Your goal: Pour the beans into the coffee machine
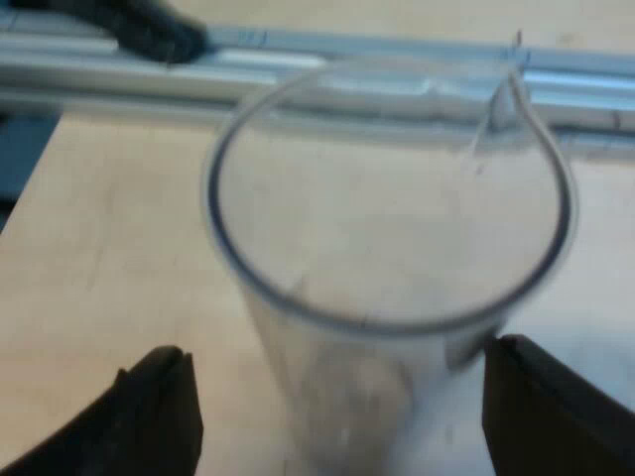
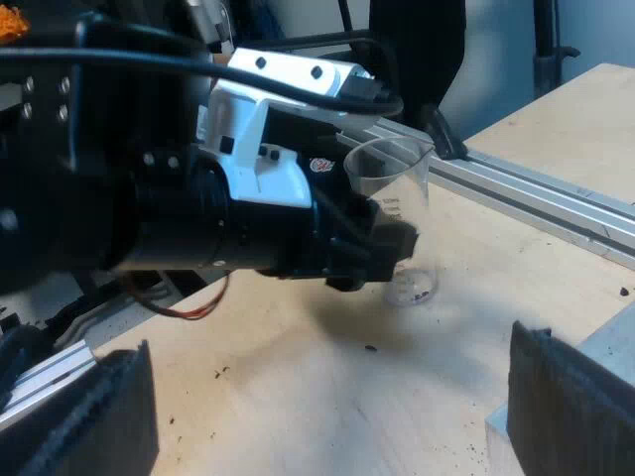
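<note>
A clear measuring glass (image 1: 387,258) with a pouring spout stands upright on the wooden table (image 1: 109,258). My left gripper (image 1: 337,416) is open around the glass's lower part, one black finger (image 1: 149,416) a little apart from its wall, the other finger (image 1: 556,407) close against it. Seen from the right wrist, the left arm's gripper (image 2: 382,248) reaches the same glass (image 2: 392,188), which holds only a few dark bits at its bottom. My right gripper (image 2: 332,407) hangs open above bare wood, well short of the glass, with nothing between its fingers.
An aluminium rail (image 2: 536,193) runs along the table just beyond the glass. A few dark crumbs (image 2: 369,347) lie on the wood. A grey flat edge (image 2: 605,342) shows by one right finger. A black stand (image 2: 417,59) rises behind the rail.
</note>
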`<state>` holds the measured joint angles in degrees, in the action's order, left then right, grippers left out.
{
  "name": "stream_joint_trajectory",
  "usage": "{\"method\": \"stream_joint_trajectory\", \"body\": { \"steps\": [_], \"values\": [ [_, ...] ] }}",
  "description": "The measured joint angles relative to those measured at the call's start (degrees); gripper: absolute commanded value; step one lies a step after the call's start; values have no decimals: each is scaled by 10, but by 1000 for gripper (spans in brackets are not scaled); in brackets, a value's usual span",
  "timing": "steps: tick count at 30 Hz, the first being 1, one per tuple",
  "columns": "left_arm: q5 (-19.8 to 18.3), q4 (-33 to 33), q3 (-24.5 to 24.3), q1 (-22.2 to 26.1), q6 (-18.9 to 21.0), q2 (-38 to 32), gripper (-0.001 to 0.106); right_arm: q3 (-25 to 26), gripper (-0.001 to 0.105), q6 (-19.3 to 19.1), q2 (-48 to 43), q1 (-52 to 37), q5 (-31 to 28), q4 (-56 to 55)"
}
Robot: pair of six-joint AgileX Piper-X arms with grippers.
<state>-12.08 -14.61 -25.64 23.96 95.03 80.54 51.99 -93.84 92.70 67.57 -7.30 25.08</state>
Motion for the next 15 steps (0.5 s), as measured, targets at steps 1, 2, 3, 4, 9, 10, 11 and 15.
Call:
{"method": "stream_joint_trajectory", "body": {
  "steps": [1, 2, 3, 4, 9, 10, 11, 15],
  "values": [
    [1, 18, -3, 0, 0, -6, 63, 0, 74, 0, 0, 0, 0, 0],
    [3, 56, -8, 0, -1, -17, 63, 0, 74, 0, 0, 0, 0, 0],
    [4, 88, -12, 0, -1, -27, 63, 0, 74, 0, 0, 0, 0, 0],
    [5, 106, -14, 0, -1, -33, 63, 0, 74, 0, 0, 0, 0, -1],
    [25, 210, -16, 0, 14, -95, 63, 0, 74, 0, 0, 0, 0, -10],
    [27, 220, -17, 0, 18, -103, 63, 0, 74, 0, 0, 0, 0, -12],
    [32, 241, -17, 0, 27, -119, 63, 0, 74, 0, -2, 0, 0, -20],
    [35, 326, -17, 0, 56, -182, 63, 0, 74, -2, -20, 0, 0, -72]
  ]
}}
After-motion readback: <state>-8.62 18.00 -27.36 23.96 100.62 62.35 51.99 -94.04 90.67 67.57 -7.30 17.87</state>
